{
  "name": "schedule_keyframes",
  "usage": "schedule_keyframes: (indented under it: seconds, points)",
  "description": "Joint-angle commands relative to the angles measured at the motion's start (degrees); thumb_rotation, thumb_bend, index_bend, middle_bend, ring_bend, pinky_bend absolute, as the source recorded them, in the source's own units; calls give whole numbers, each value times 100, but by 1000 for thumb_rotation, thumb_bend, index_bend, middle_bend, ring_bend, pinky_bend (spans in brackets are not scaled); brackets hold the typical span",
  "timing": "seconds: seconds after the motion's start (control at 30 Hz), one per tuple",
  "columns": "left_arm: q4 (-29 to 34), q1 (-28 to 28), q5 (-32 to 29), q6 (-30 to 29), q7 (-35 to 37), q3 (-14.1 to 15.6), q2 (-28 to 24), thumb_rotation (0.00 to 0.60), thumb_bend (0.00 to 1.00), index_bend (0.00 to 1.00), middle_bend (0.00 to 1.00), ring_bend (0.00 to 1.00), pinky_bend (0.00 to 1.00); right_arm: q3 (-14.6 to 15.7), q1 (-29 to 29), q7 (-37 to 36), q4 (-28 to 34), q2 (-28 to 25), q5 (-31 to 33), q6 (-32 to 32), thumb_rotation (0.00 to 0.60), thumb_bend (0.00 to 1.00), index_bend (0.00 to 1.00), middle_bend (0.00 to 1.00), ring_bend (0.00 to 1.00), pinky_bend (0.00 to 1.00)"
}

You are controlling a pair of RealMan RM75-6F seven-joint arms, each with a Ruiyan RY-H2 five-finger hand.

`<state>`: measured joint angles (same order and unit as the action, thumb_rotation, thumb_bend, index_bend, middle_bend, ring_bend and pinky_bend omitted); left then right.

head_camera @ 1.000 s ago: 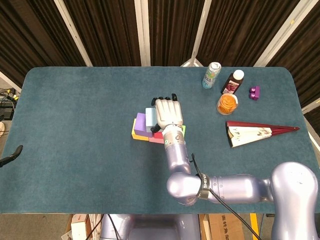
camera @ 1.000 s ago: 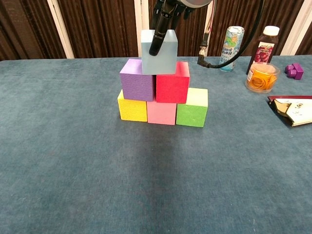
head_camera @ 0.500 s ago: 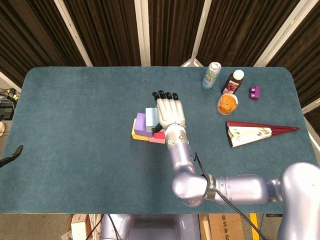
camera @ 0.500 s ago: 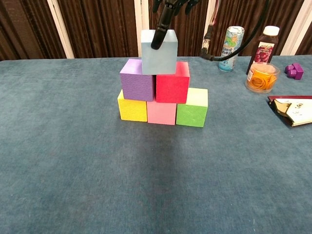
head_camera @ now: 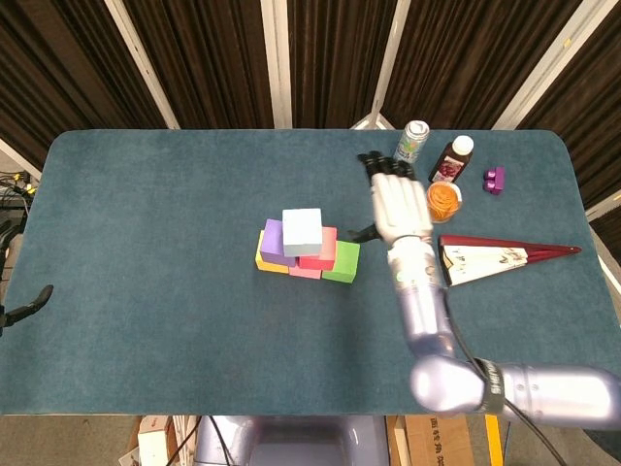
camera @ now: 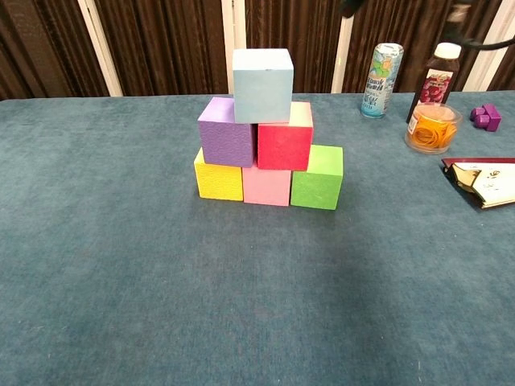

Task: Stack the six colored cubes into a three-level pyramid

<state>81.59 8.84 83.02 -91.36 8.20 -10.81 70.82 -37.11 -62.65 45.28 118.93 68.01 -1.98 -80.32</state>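
Change: right hand point(head_camera: 395, 204) is now hanging at 3 o'clock of the stack, having let go of the light blue cube point(camera: 262, 84) it was touching half a second ago.
Hand state: fingers are spreading apart, holding nothing; left hand is showing only at the left edge of the head view.
Pyramid: yellow cube point(camera: 219, 176), pink cube point(camera: 267, 185) and green cube point(camera: 317, 178) are forming the base on the bench point(camera: 121, 265); purple cube point(camera: 228, 131) and red cube point(camera: 286, 137) are sitting above, light blue on top.
Advice: retreating wide and high is probably keeping the stack safe.

Six cubes point(camera: 265, 133) stacked, three-level pyramid, seemingly aligned
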Motion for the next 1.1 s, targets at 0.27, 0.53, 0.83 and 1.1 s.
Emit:
schedule_keyframes:
  seconds: [0.27, 0.53, 0.83, 1.1]
  points:
    - [-29, 52, 43, 81, -60, 43, 42, 600, 274, 108, 66, 0, 0, 463, 1477, -959, 805, -1278, -1244, -25, 600, 157, 116, 90, 75, 0]
    - [-27, 246, 45, 554, -86, 151, 40, 600, 275, 108, 67, 0, 0, 1052, 2239, -1682, 1082, -1515, -2204, 234, 600, 157, 116, 90, 75, 0]
    - [260, 663, -23, 1301, -210, 125, -202, 600, 275, 107, 55, 0, 0, 1674, 2578, -1943, 966, -1218, -2905, 253, 600, 156, 116, 90, 75, 0]
    - [834, 1011, -335, 1737, -1234, 3, -239, 600, 274, 105, 48, 0, 0, 2522, 3421, -2268, 887, -885, -4350, -578, 600, 157, 116, 90, 75, 0]
